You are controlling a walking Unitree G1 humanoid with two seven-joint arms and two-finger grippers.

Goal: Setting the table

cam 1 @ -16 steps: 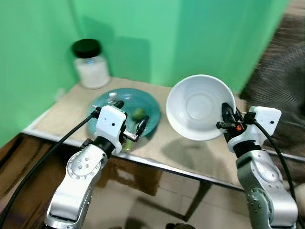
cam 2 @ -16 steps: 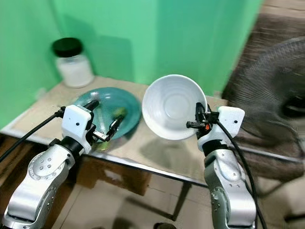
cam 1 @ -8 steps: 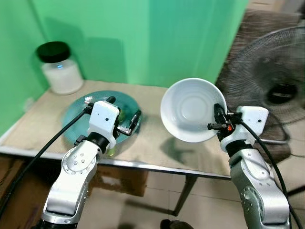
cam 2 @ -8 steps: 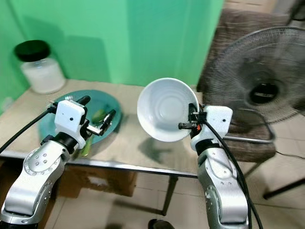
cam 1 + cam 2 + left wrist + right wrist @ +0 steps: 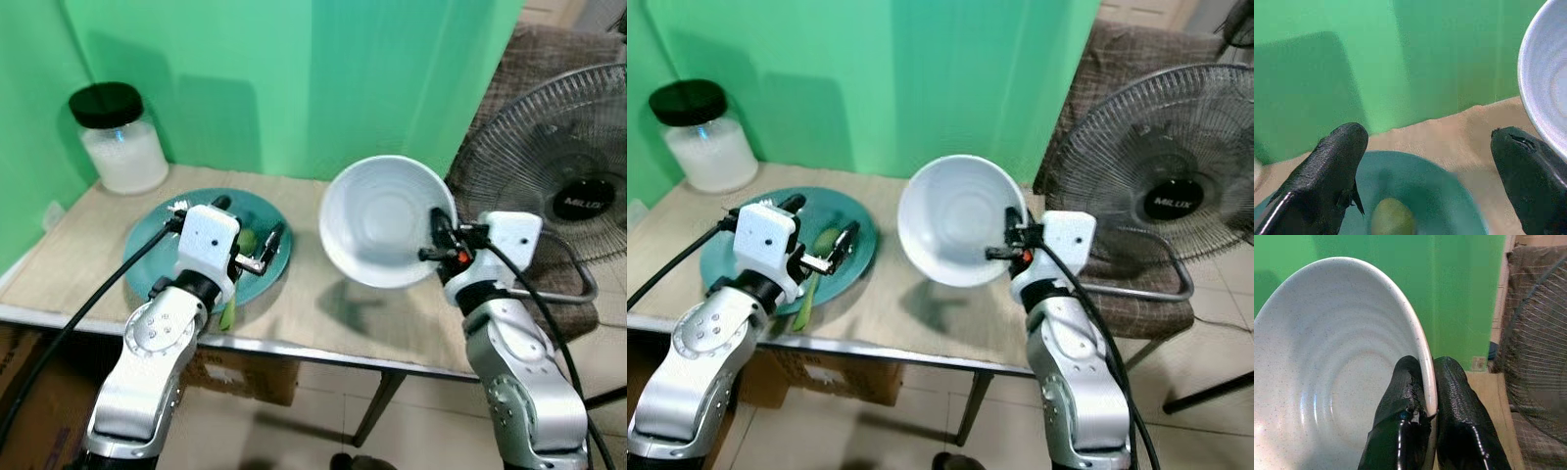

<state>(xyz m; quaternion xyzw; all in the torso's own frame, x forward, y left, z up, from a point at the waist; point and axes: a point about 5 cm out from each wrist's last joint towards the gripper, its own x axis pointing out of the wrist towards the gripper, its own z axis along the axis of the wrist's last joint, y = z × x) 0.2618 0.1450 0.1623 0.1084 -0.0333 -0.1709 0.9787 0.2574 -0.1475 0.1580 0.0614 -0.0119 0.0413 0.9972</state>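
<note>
Green wall behind table (image 5: 323, 304). My right gripper (image 5: 1422, 396) pinches white bowl (image 5: 387, 220) rim between 2 fingers, airborne (stiff, glazed, slippery, breakable; shallow rim pinch). Left gripper (image 5: 1425, 161) spread wide, teal plate (image 5: 1425, 186) between fingers.

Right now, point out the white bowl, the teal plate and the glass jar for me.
white bowl (image 5: 385, 217): left eye view, inner bottom of the bowl.
teal plate (image 5: 149, 241): left eye view, bare left rim.
glass jar (image 5: 121, 157): left eye view, white-filled body under the black lid.

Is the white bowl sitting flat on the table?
No, the right gripper holds the white bowl by its rim, tilted in the air above the table.
</note>
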